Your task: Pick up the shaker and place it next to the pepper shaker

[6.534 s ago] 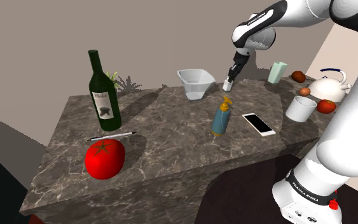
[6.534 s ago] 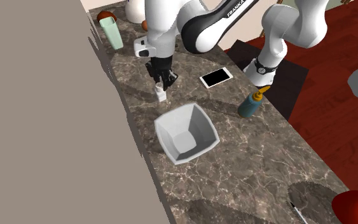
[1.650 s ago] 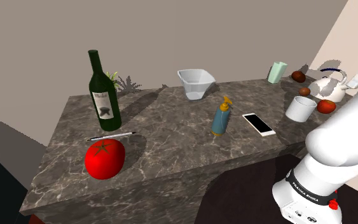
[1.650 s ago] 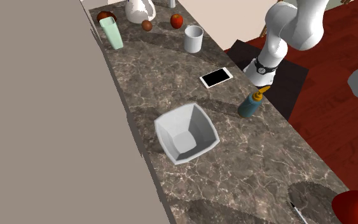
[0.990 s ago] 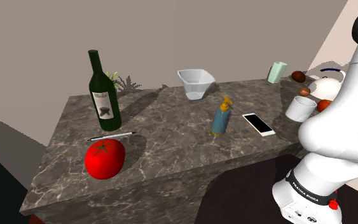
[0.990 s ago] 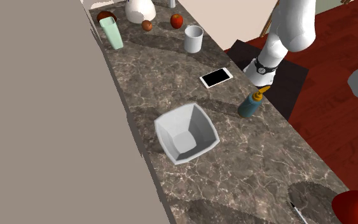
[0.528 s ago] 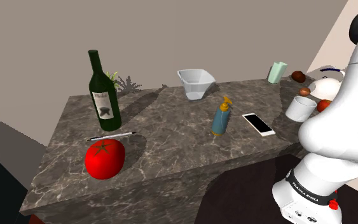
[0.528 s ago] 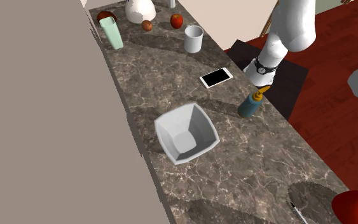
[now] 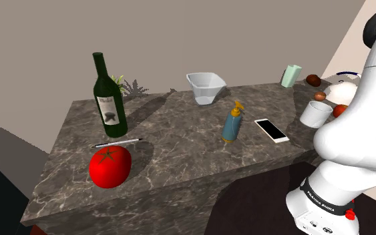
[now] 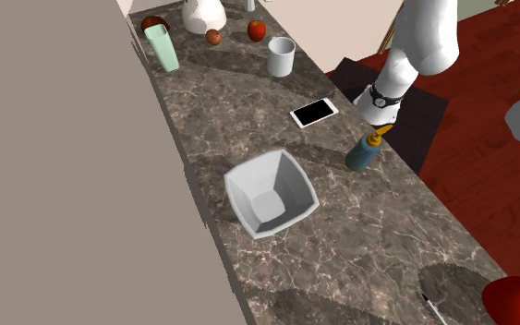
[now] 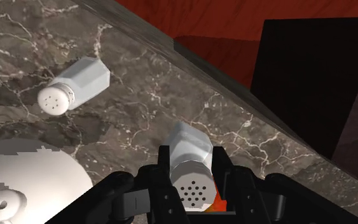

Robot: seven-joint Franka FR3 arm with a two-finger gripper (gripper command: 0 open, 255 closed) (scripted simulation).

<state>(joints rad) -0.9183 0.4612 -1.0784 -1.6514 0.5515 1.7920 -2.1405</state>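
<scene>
**Shaker brought across to its partner**

My gripper (image 11: pixel 192 164) has swung away from mid-counter and now hangs near the pepper shaker (image 11: pixel 74 87). My fingers are clamped on the white shaker (image 11: pixel 187 147), which is above the marble counter (image 11: pixel 126 121), apart from the pepper shaker. I judge only lowering and release remain.

My base ring (image 9: pixel 326 203) reads "FRANKA EMIKA". The wine bottle (image 9: pixel 106 90) has a label I can't read.

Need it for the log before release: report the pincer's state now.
Pincer: closed, holding the white shaker between its fingers.
</scene>
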